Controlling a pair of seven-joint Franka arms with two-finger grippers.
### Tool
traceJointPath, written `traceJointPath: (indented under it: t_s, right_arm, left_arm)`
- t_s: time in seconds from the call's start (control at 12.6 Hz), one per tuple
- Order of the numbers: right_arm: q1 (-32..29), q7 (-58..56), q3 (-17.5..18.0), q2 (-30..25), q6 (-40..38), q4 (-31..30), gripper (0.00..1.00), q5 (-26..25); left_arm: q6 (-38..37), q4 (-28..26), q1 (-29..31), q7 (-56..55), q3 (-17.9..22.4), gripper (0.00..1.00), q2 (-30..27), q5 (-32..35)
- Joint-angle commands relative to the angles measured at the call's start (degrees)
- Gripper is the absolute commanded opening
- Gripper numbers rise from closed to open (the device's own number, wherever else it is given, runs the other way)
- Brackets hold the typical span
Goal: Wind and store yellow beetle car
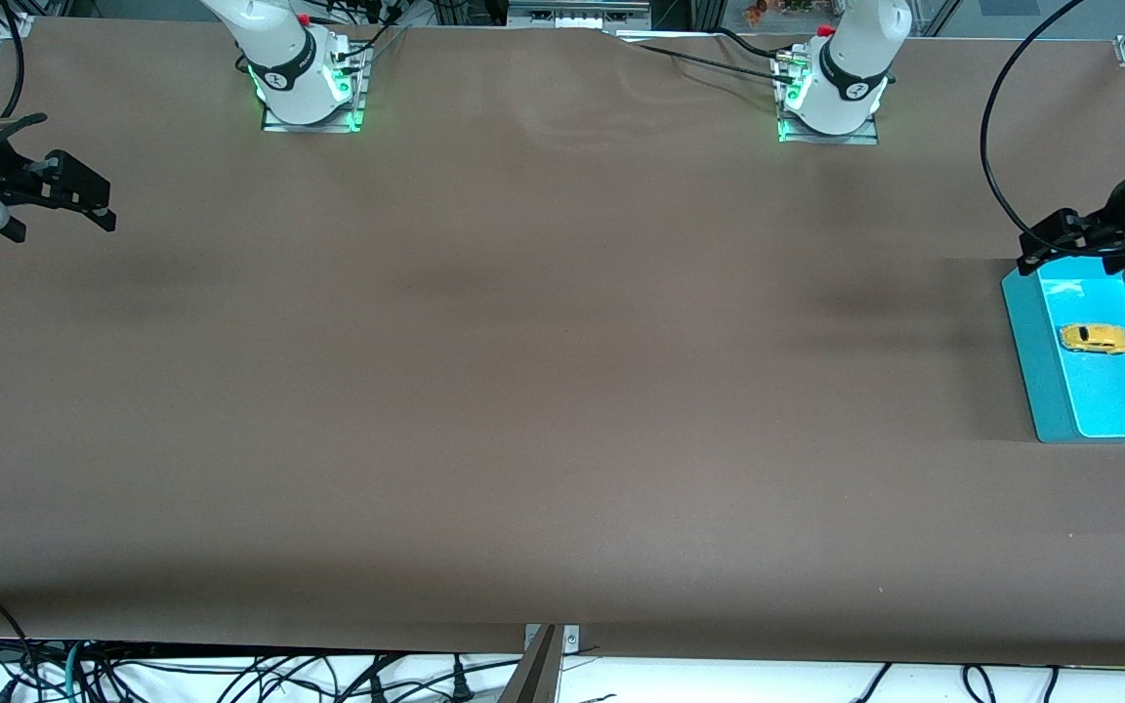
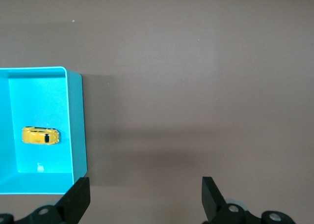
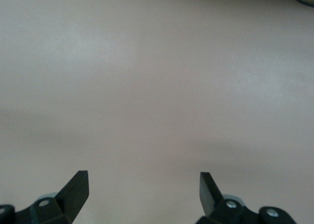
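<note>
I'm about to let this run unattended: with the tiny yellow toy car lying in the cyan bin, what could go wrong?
The small yellow beetle car lies low inside the cyan plastic bin, so its walls may block the open left gripper hanging over the bin's corner. A clipped rim could shift the bin. The open right gripper waits at the right arm's end, too distant to help.

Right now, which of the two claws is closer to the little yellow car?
The left gripper: it hangs open over the edge of the blue tray holding the yellow beetle car. The right gripper waits at the right arm's end.
</note>
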Motion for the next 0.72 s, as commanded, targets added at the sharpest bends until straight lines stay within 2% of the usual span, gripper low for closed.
traceJointPath:
  t_s: [0.0, 0.64]
  right_arm:
    - [0.3, 0.72, -0.21, 0.29, -0.96, 1.21, 1.0, -0.61]
    - [0.3, 0.81, -0.21, 0.21, -0.96, 1.21, 1.0, -0.61]
  left_arm:
    - [1.29, -2.73, -0.96, -0.72, 0.71, 1.0, -2.18, -0.85]
    - [0.58, -1.41, -0.96, -0.01, 0.62, 1.0, -1.21, -0.76]
